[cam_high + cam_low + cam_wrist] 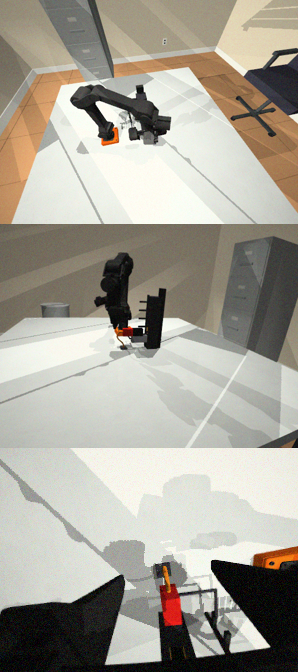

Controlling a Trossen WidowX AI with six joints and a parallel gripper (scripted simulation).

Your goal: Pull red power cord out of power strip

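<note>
No brand, label or legible writing appears on any item in the three views; the gripper stands with its jaws spread wide and nothing between them, the two dark fingers flanking an open gap in the wrist view. The red plug lies in that gap, midway between the jaws and touching neither; its long axis runs straight away from the wrist camera, the far end carrying a short orange cord that leads on to a small dark block on the white surface beyond the jaws. The near end of the plug meets a black piece lying in the same line; whether the plug is fully clear of it cannot be told from this angle. In the exterior view the plug lies level, just off the surface, pointing toward the tall black power strip, which stands upright on its end; a black and a grey block sit between plug and strip. The cord droops from the plug's outer end to the surface. The arm's orange base sits to one side of the jaws; from above, the arm hides the plug.
</note>
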